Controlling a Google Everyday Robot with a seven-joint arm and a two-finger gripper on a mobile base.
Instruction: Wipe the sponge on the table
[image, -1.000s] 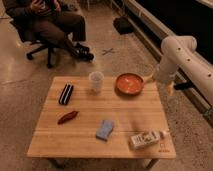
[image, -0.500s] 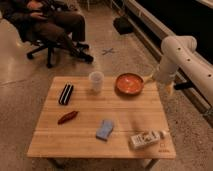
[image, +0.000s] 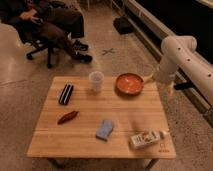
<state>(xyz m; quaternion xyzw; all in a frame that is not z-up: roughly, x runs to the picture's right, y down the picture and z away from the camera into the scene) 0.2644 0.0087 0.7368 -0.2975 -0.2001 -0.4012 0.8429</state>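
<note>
Camera view, single view on record: over the last second no change is noted in the arm or in the things on the table; only the seated person beyond the far edge shifts slightly. The gripper hangs at the far right edge of the table, just beside the right rim of the orange bowl; it is open, and nothing is seen held in it. The sponge lies flat on the near middle of the tabletop, well apart from the gripper. That lie fits a sponge waiting to be taken up for wiping as well as one set down after a pass; the view does not settle which. Between the gripper and the sponge the wood is bare. Near the sponge are a white-and-yellow packet at the near right corner and a dark red oblong object to its left. A white cup and a black object stand farther back.
</note>
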